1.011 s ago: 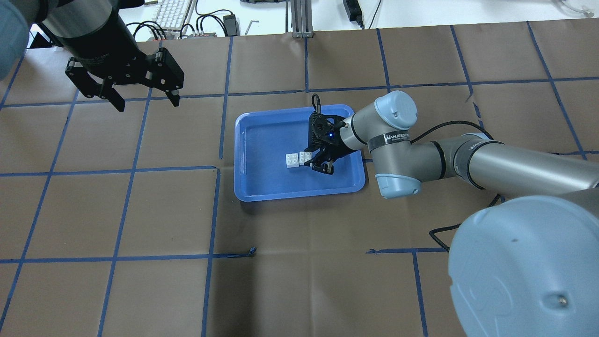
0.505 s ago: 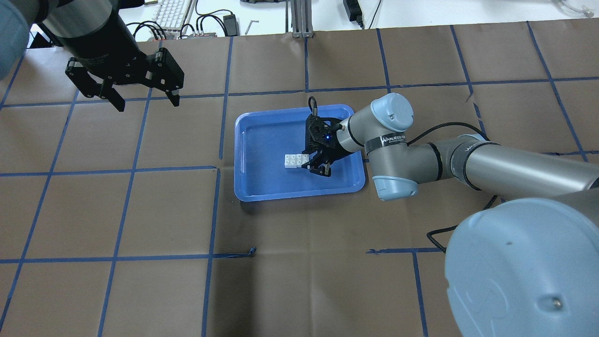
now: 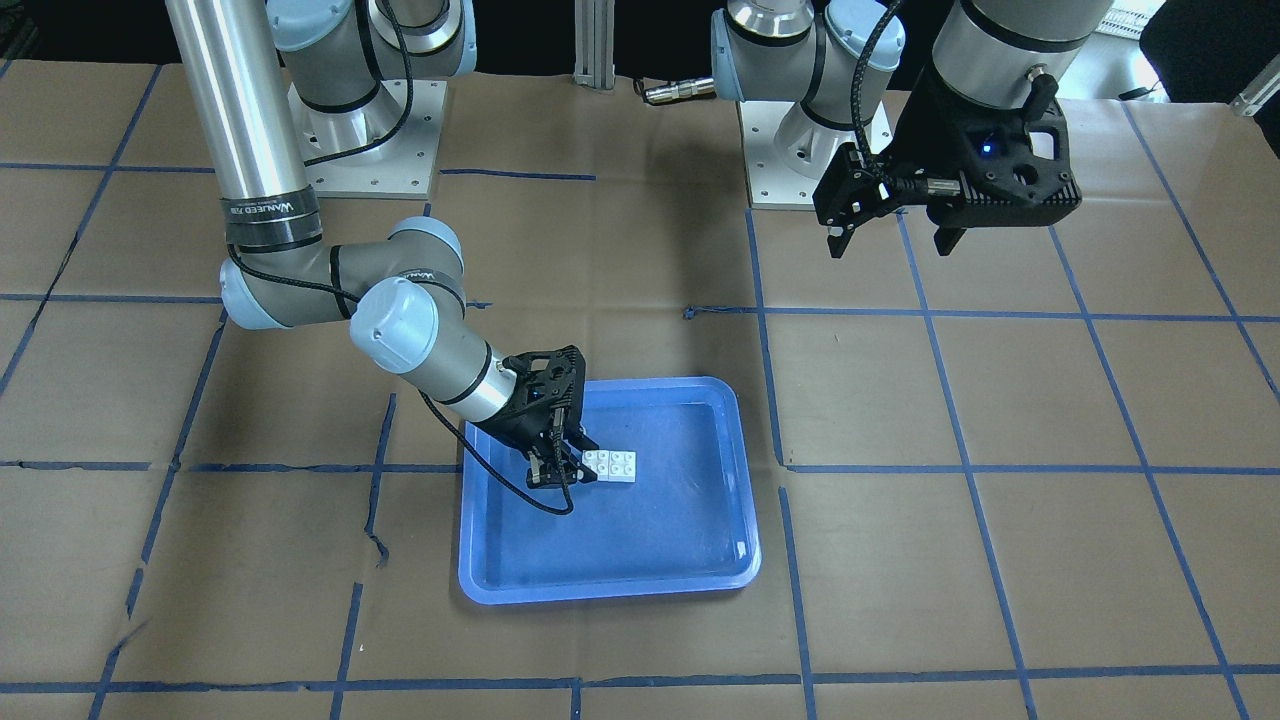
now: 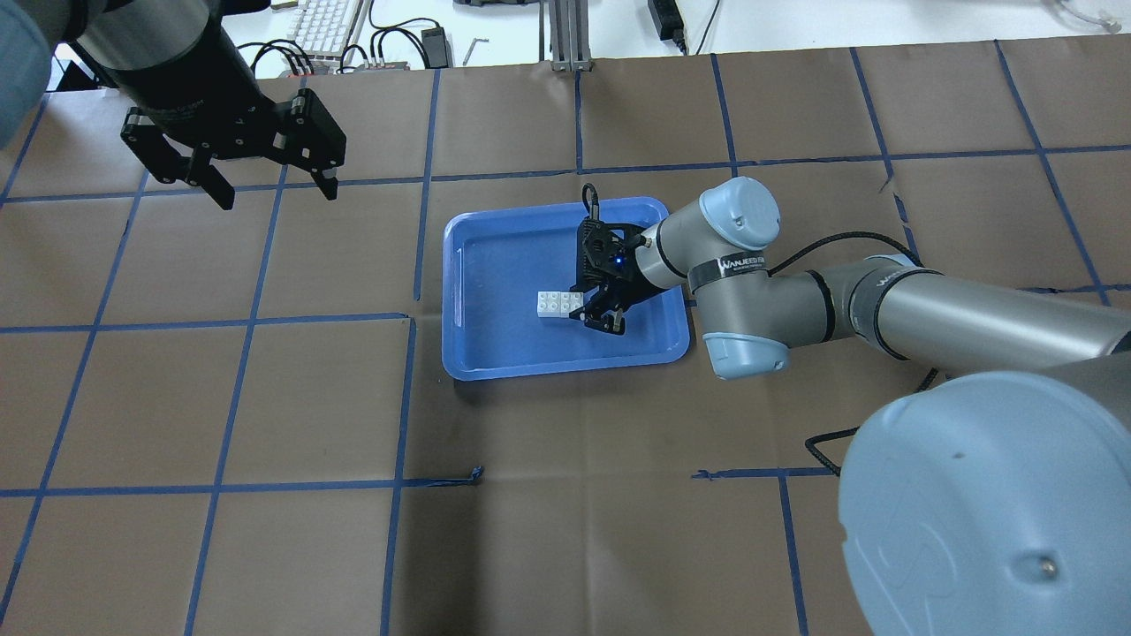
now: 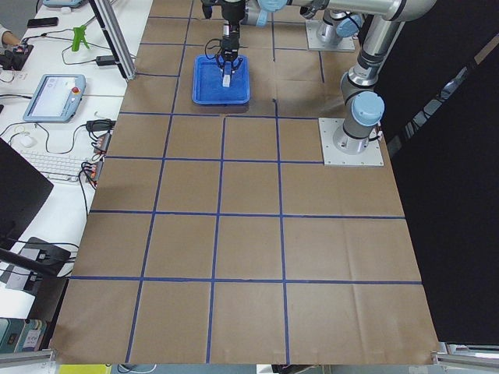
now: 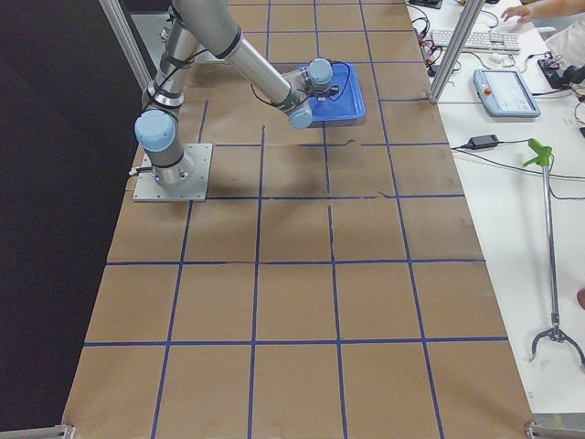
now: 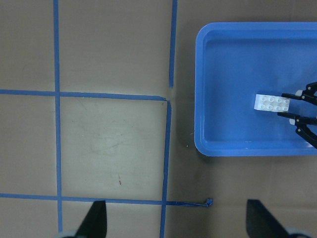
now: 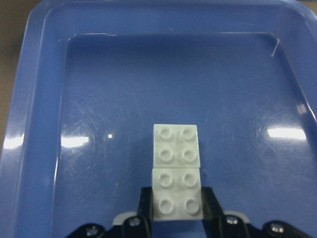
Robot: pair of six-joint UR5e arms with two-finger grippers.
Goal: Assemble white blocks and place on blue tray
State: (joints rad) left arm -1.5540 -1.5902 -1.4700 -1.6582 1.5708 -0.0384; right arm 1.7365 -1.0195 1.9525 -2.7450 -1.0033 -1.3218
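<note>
Two white blocks (image 4: 558, 303) sit joined end to end, flat on the floor of the blue tray (image 4: 459, 367), near its middle. They also show in the front view (image 3: 612, 465), the left wrist view (image 7: 270, 101) and the right wrist view (image 8: 176, 148). My right gripper (image 4: 594, 318) is low in the tray, its fingers (image 8: 144, 203) pressed against both sides of the nearer block. My left gripper (image 4: 269, 190) is open and empty, high over the table's far left, well away from the tray (image 7: 203, 99).
The table is brown paper with a blue tape grid (image 4: 406, 318). A torn tape end (image 4: 477, 475) lies in front of the tray. Keyboard and cables (image 4: 327, 26) sit beyond the far edge. Both arm bases (image 3: 800, 150) stand on the robot's side.
The right gripper has moved slightly left and down with the blocks; the pair, earlier tilted and offset, now lies level on the tray floor. The left arm has not moved.
</note>
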